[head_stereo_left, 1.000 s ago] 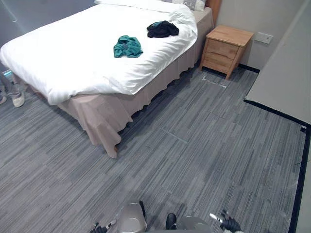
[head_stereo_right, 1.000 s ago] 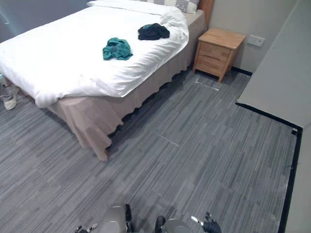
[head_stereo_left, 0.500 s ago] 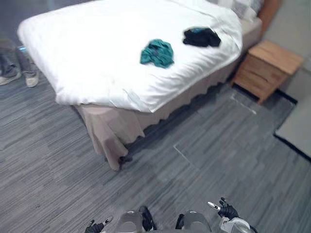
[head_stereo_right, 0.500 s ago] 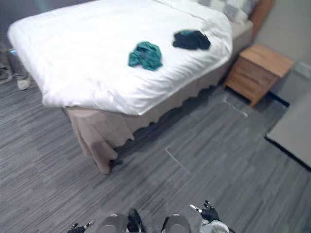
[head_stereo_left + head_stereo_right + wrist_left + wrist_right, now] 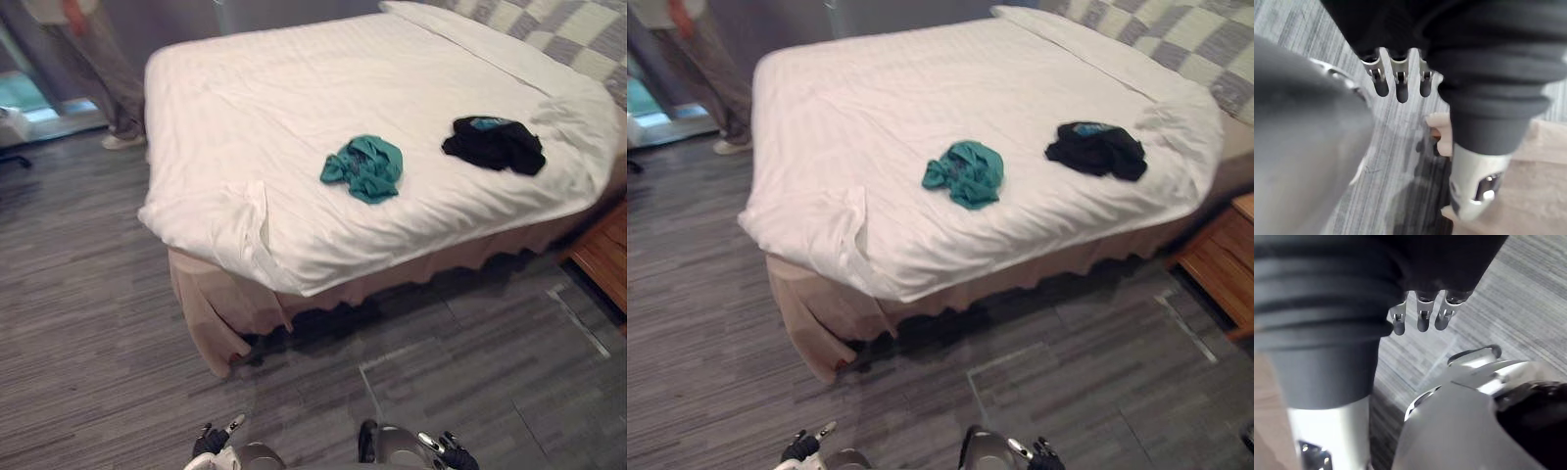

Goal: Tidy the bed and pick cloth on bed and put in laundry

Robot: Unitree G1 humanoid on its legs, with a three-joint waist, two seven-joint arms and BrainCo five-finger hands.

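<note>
While teal cloth [image 5: 362, 167] lies on bed [image 5: 294, 78], wrist views show left robot hand [image 5: 1400, 88], right robot hand [image 5: 1421, 317] loose-fingered, empty

You can read no text, number, brand or sign in these views. The black cloth [image 5: 493, 144] on the bed [image 5: 245, 108] shows a little blue at its far edge, but you cannot tell if this is a label, and no letters are visible there.
</note>
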